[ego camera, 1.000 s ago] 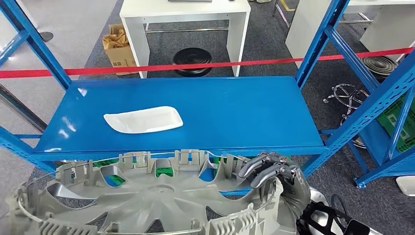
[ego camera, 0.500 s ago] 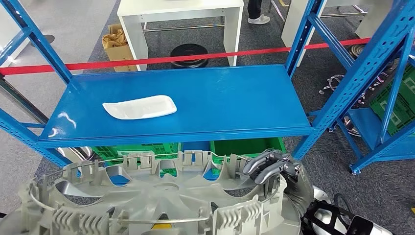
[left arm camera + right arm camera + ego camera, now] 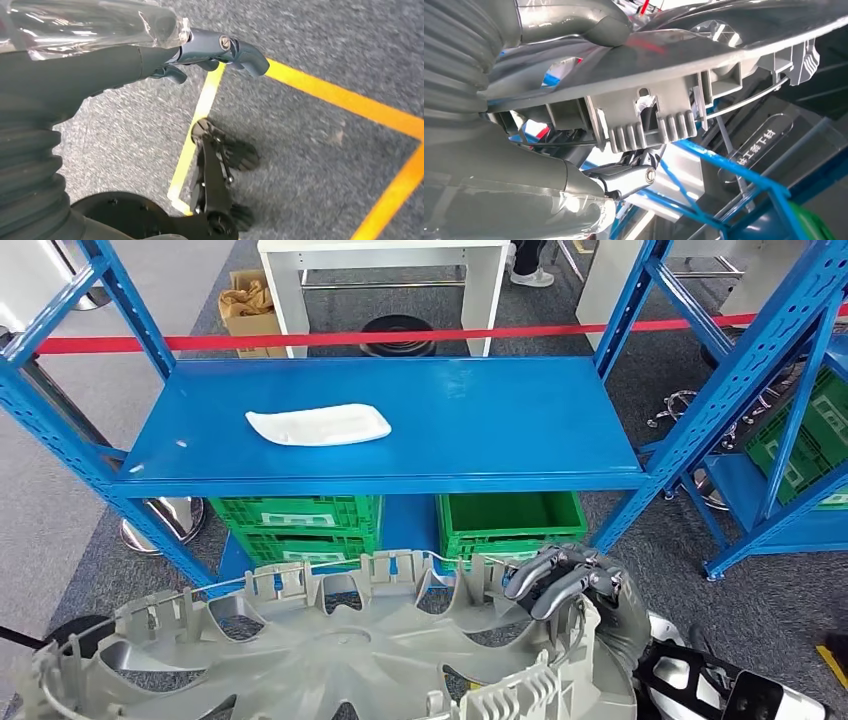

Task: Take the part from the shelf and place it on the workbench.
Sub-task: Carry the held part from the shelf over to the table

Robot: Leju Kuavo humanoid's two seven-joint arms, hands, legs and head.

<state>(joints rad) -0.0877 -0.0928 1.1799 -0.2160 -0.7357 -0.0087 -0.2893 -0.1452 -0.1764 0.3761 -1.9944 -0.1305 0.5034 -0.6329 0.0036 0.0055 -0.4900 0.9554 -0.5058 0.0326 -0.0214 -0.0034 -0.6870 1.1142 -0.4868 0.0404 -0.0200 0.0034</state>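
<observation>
The part is a large grey plastic wheel cover (image 3: 330,650) with clips around its rim, held flat low in the head view. My right hand (image 3: 580,590) grips its right rim, fingers curled over the top edge. In the right wrist view the cover's rim (image 3: 674,100) sits between the thumb and the fingers of that hand (image 3: 499,150). My left hand (image 3: 150,55) hangs over grey carpet, its fingers loosely extended with nothing in them. The blue shelf (image 3: 480,410) stands ahead, beyond the cover.
A white flat piece (image 3: 318,425) lies on the shelf's left half. Green crates (image 3: 295,525) (image 3: 510,520) sit under the shelf. Blue uprights (image 3: 740,370) rise on the right. Red tape (image 3: 300,341) and a white table (image 3: 385,255) lie behind. Yellow floor lines (image 3: 345,97) cross the carpet.
The whole view has shifted: the shelf now sits farther off and the green crates under it have come into sight. My right hand keeps its grip on the cover.
</observation>
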